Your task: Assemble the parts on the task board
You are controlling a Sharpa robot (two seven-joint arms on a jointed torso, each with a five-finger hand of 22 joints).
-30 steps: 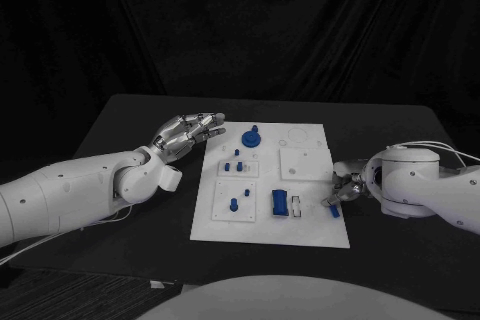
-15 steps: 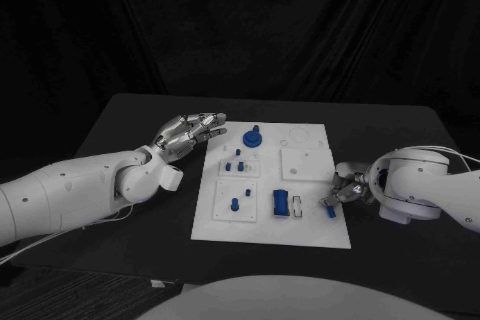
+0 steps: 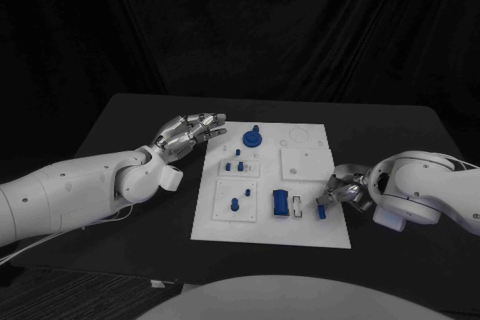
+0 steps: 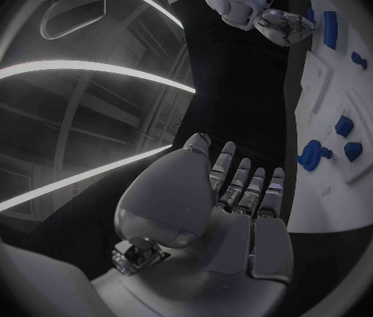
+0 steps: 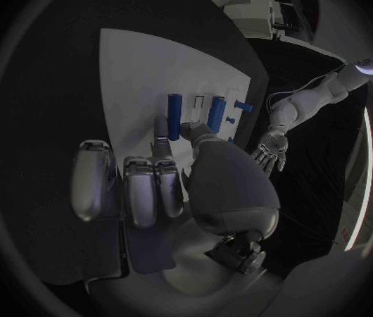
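Carrying a small blue peg (image 3: 322, 210), the right hand (image 3: 345, 193) has edged inward over the task board (image 3: 310, 233) since a second ago, when the peg hung just inside the board's right edge; it now sits above the white surface, just beside the blue block (image 3: 281, 203) in the slotted fixture. That shift suggests insertion is close, though the peg is not yet seated. The right hand pinches the peg at its fingertips, the other fingers curled close, as the right wrist view shows against the board (image 5: 143, 70). The left hand (image 3: 188, 132) has not moved, hovering at the board's far left corner with palm facing sideways, fingers loosely spread and holding nothing, near the round blue knob (image 3: 251, 137).
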